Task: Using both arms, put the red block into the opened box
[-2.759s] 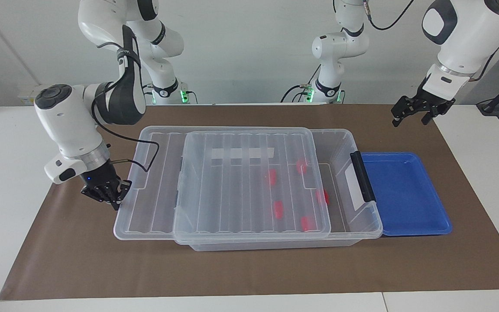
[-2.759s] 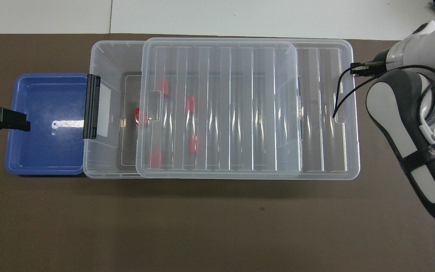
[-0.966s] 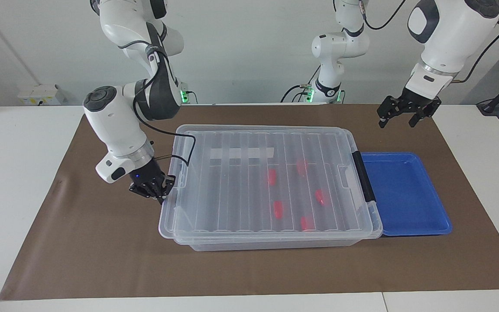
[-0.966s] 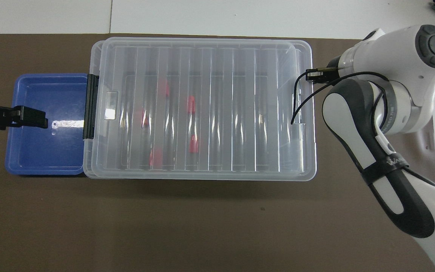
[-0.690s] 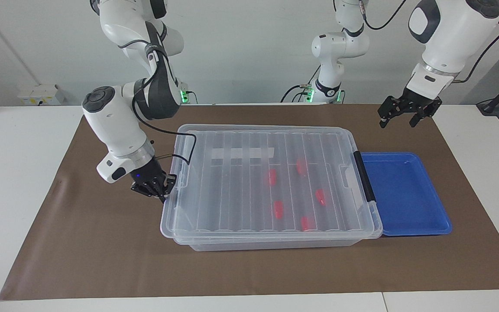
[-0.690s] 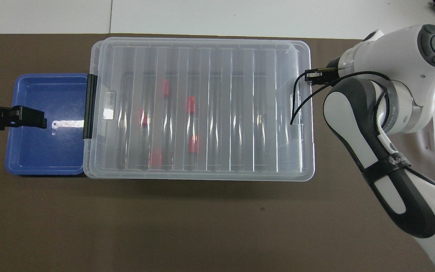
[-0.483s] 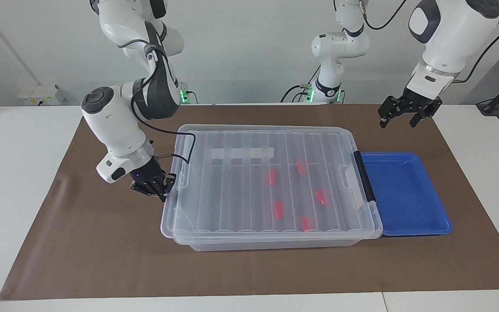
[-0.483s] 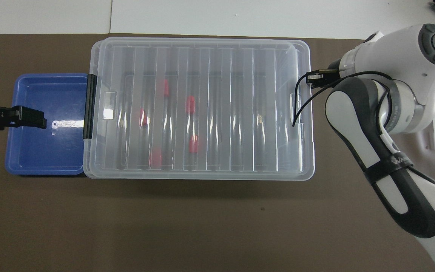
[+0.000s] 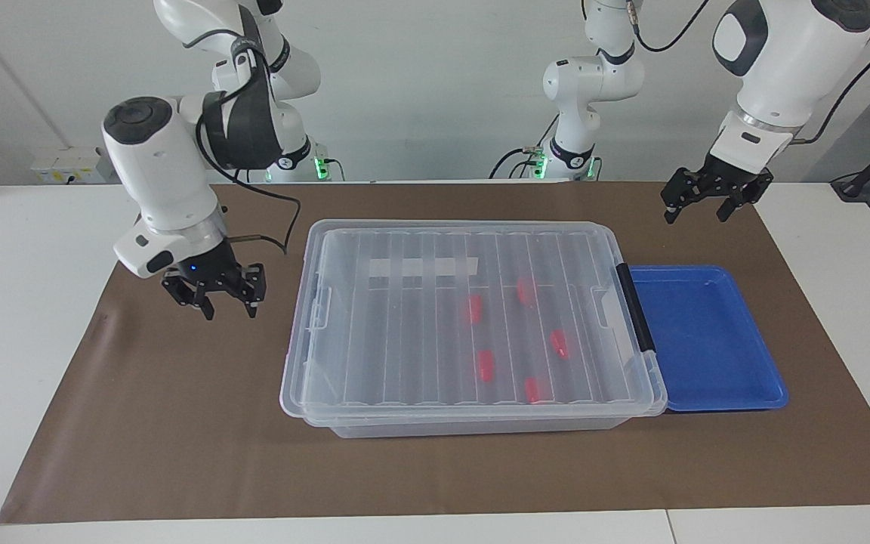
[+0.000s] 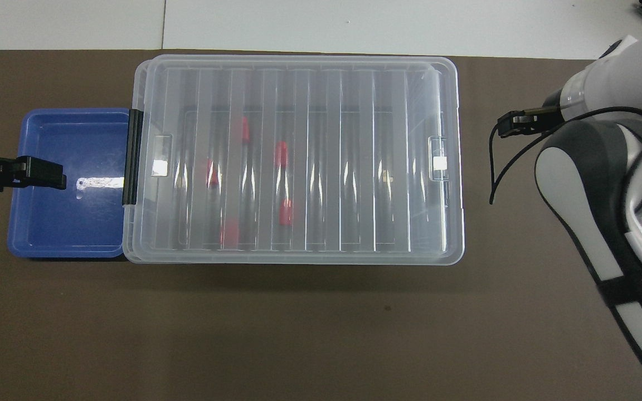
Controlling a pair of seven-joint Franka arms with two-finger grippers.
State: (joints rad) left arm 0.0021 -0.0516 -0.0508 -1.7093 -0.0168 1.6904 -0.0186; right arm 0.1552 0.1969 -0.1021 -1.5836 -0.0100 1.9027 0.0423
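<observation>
Lifting clear, the right hand [image 9: 217,301], spread and empty, should rise away from the box [image 9: 473,408]. Red blocks [image 9: 485,366] lie inside under its lid [image 9: 405,317]. The left hand [image 9: 708,202] waits, spread.

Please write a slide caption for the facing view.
Lidded clear box holds five red blocks; open right gripper beside it.

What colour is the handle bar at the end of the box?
Black handle bar, beside the blue tray; clearest in the facing view.

no readable text; the box's [image 9: 473,317] white label strip [image 9: 423,267] is blank.
</observation>
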